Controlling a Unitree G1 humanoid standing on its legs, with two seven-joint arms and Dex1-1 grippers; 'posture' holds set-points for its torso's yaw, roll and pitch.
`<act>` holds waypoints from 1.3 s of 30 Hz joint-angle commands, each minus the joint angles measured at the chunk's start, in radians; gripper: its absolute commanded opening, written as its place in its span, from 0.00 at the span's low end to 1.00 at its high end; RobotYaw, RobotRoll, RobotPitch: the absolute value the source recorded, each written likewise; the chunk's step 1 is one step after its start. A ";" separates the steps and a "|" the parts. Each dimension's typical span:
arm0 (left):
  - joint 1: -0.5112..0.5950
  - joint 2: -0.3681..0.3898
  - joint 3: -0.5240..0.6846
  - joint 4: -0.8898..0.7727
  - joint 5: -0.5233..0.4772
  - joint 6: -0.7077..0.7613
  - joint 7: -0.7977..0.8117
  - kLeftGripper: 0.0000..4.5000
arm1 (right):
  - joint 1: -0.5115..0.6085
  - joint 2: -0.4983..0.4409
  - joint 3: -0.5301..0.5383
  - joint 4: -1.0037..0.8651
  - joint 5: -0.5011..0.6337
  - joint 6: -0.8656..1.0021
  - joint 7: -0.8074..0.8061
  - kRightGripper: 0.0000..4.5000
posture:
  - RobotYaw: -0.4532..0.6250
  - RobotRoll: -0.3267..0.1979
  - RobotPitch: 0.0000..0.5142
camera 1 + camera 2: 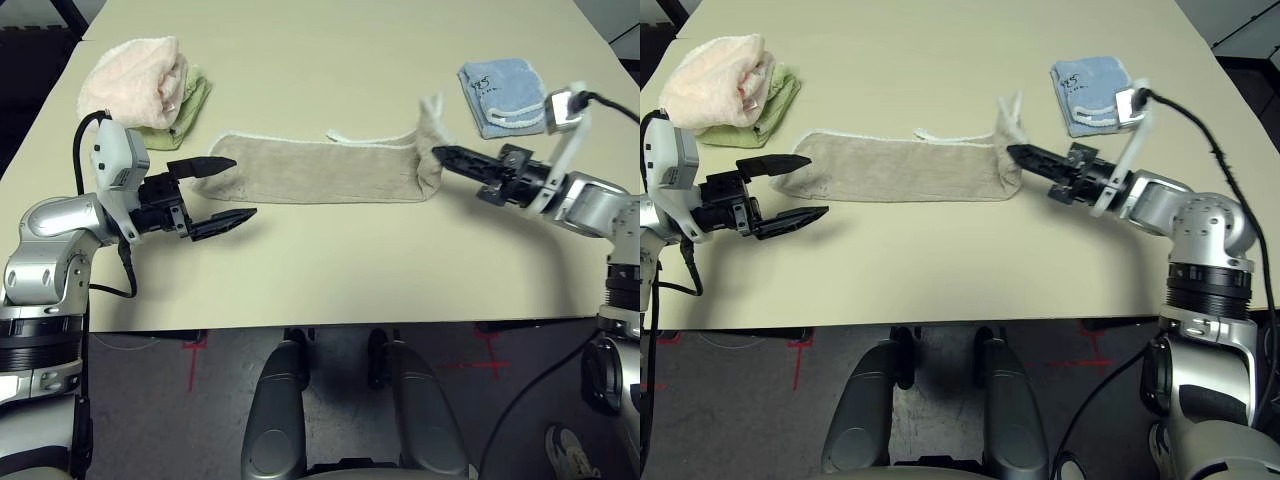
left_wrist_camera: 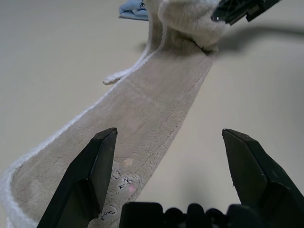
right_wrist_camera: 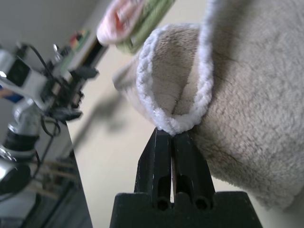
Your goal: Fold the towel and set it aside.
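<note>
Left end effector (image 1: 228,193) spread wide, poised at the near left end of the beige-tan towel (image 1: 320,170). Right end effector (image 1: 440,154) clamped tight on the towel's right end, lifting that white-edged corner off the surface (image 1: 330,270). Farther back: a light-blue folded towel (image 1: 500,95) at right, pink (image 1: 135,78) and green (image 1: 185,110) folded towels at left

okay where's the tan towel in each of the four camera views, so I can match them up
Left eye view: the towel lies across the table's middle, between the grippers.
Right eye view: same strip, upper middle.
Left wrist view: it runs away from the open left gripper.
Right wrist view: its white-edged end fills the upper right.
Shared landmark: right gripper shut on the towel's end.
</note>
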 commanded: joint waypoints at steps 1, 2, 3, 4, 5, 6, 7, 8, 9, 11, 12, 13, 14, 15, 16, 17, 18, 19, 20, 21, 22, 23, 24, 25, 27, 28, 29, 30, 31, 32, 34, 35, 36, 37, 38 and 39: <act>0.013 0.000 -0.005 -0.018 -0.005 -0.003 0.000 1.00 | -0.022 0.032 0.045 0.011 -0.063 -0.036 -0.019 0.00 | 0.41 0.62 0.44; 0.014 0.000 -0.004 -0.020 -0.005 -0.003 0.001 1.00 | -0.030 0.045 0.052 0.018 -0.076 -0.043 -0.028 0.00 | 0.41 0.62 0.44; 0.017 0.000 -0.003 -0.023 -0.006 -0.002 0.003 1.00 | -0.037 0.059 0.063 0.023 -0.092 -0.052 -0.031 0.00 | 0.41 0.62 0.44; 0.020 0.000 -0.002 -0.025 -0.006 -0.002 0.004 1.00 | -0.044 0.071 0.072 0.028 -0.105 -0.057 -0.035 0.00 | 0.41 0.62 0.44; 0.022 0.000 -0.001 -0.027 -0.007 -0.002 0.006 1.00 | -0.051 0.084 0.080 0.036 -0.121 -0.064 -0.043 0.00 | 0.41 0.62 0.44; 0.023 0.000 0.000 -0.029 -0.007 -0.001 0.007 1.00 | -0.057 0.092 0.090 0.042 -0.135 -0.071 -0.043 0.00 | 0.41 0.62 0.44; 0.025 0.001 0.001 -0.030 -0.008 0.000 0.008 1.00 | -0.063 0.096 0.102 0.044 -0.146 -0.074 -0.037 0.00 | 0.41 0.62 0.44; 0.026 0.001 0.001 -0.031 -0.008 0.001 0.008 1.00 | -0.066 0.099 0.110 0.046 -0.154 -0.076 -0.031 0.00 | 0.41 0.62 0.44; 0.027 0.002 0.002 -0.032 -0.009 0.001 0.009 1.00 | -0.070 0.099 0.124 0.046 -0.167 -0.081 -0.024 0.00 | 0.41 0.62 0.44; 0.027 0.003 0.003 -0.031 -0.009 0.001 0.010 1.00 | -0.077 0.104 0.143 0.049 -0.184 -0.086 -0.015 0.00 | 0.41 0.62 0.44; 0.027 0.004 0.003 -0.030 -0.008 0.001 0.010 1.00 | -0.080 0.108 0.151 0.055 -0.196 -0.088 -0.016 0.00 | 0.41 0.62 0.44; 0.028 0.004 0.003 -0.030 -0.008 0.001 0.011 1.00 | -0.081 0.114 0.156 0.060 -0.206 -0.090 -0.018 0.00 | 0.41 0.62 0.44; 0.028 0.003 0.002 -0.031 -0.008 0.001 0.012 1.00 | -0.082 0.120 0.160 0.064 -0.214 -0.092 -0.019 0.00 | 0.41 0.62 0.44; 0.028 0.003 0.002 -0.031 -0.008 0.001 0.013 1.00 | -0.084 0.128 0.163 0.066 -0.221 -0.093 -0.022 0.00 | 0.41 0.62 0.44; 0.029 0.003 0.002 -0.031 -0.008 0.002 0.014 1.00 | -0.086 0.135 0.164 0.066 -0.225 -0.091 -0.023 0.00 | 0.41 0.62 0.44; 0.031 0.002 0.002 -0.034 -0.009 0.003 0.015 1.00 | -0.087 0.147 0.169 0.061 -0.229 -0.088 -0.027 0.00 | 0.41 0.62 0.44; 0.033 0.002 0.002 -0.034 -0.009 0.003 0.016 1.00 | -0.088 0.156 0.173 0.057 -0.234 -0.086 -0.029 0.00 | 0.42 0.62 0.44; 0.034 0.002 0.003 -0.036 -0.009 0.004 0.017 1.00 | -0.089 0.162 0.176 0.054 -0.238 -0.084 -0.029 0.00 | 0.42 0.62 0.44; 0.037 0.002 0.003 -0.039 -0.010 0.005 0.018 1.00 | -0.089 0.160 0.190 0.048 -0.251 -0.090 -0.019 0.00 | 0.42 0.62 0.44; 0.040 0.003 0.004 -0.042 -0.011 0.007 0.019 1.00 | -0.090 0.152 0.207 0.043 -0.264 -0.097 -0.005 0.00 | 0.42 0.62 0.44; 0.042 0.004 0.004 -0.043 -0.012 0.008 0.020 1.00 | -0.091 0.147 0.219 0.041 -0.274 -0.103 0.006 0.12 | 0.42 0.62 0.44; 0.043 0.005 0.004 -0.044 -0.012 0.009 0.021 1.00 | -0.091 0.140 0.231 0.039 -0.286 -0.113 0.017 0.17 | 0.42 0.62 0.44; 0.045 0.006 0.006 -0.046 -0.013 0.011 0.022 1.00 | -0.087 0.107 0.277 0.028 -0.336 -0.185 0.062 0.24 | 0.42 0.62 0.44; 0.048 0.008 0.007 -0.047 -0.013 0.012 0.022 1.00 | -0.084 0.084 0.311 0.020 -0.374 -0.240 0.095 0.32 | 0.42 0.62 0.43; 0.051 0.010 0.009 -0.049 -0.014 0.014 0.022 1.00 | -0.079 0.050 0.364 0.014 -0.440 -0.379 0.168 0.48 | 0.42 0.62 0.43; 0.052 0.011 0.009 -0.049 -0.014 0.015 0.022 1.00 | -0.079 0.044 0.377 0.019 -0.462 -0.441 0.194 0.56 | 0.42 0.62 0.43; 0.053 0.011 0.009 -0.050 -0.014 0.016 0.023 1.00 | -0.080 0.039 0.391 0.027 -0.491 -0.511 0.217 0.65 | 0.42 0.62 0.43; 0.054 0.011 0.008 -0.051 -0.014 0.017 0.023 1.00 | -0.082 0.038 0.400 0.036 -0.515 -0.563 0.231 0.74 | 0.42 0.62 0.43; 0.055 0.010 0.007 -0.053 -0.014 0.020 0.024 1.00 | -0.086 0.044 0.406 0.050 -0.535 -0.604 0.239 0.82 | 0.42 0.62 0.43; 0.055 0.010 0.006 -0.056 -0.014 0.022 0.026 1.00 | -0.091 0.048 0.411 0.064 -0.553 -0.648 0.251 0.90 | 0.42 0.62 0.43; 0.057 0.010 0.008 -0.059 -0.014 0.025 0.026 1.00 | -0.098 0.059 0.419 0.085 -0.576 -0.711 0.280 1.00 | 0.42 0.62 0.43; 0.058 0.011 0.008 -0.059 -0.014 0.027 0.026 1.00 | -0.105 0.063 0.428 0.099 -0.592 -0.753 0.302 1.00 | 0.42 0.62 0.43; 0.058 0.011 0.008 -0.059 -0.014 0.028 0.026 1.00 | -0.113 0.068 0.435 0.114 -0.606 -0.794 0.325 1.00 | 0.42 0.62 0.43; 0.059 0.012 0.009 -0.059 -0.014 0.028 0.025 1.00 | -0.118 0.073 0.438 0.126 -0.617 -0.824 0.341 1.00 | 0.42 0.62 0.44; 0.058 0.011 0.008 -0.059 -0.013 0.029 0.026 1.00 | -0.128 0.083 0.441 0.144 -0.626 -0.837 0.349 1.00 | 0.42 0.62 0.44; 0.056 0.011 0.006 -0.059 -0.012 0.030 0.027 1.00 | -0.137 0.092 0.441 0.161 -0.632 -0.844 0.356 1.00 | 0.42 0.62 0.44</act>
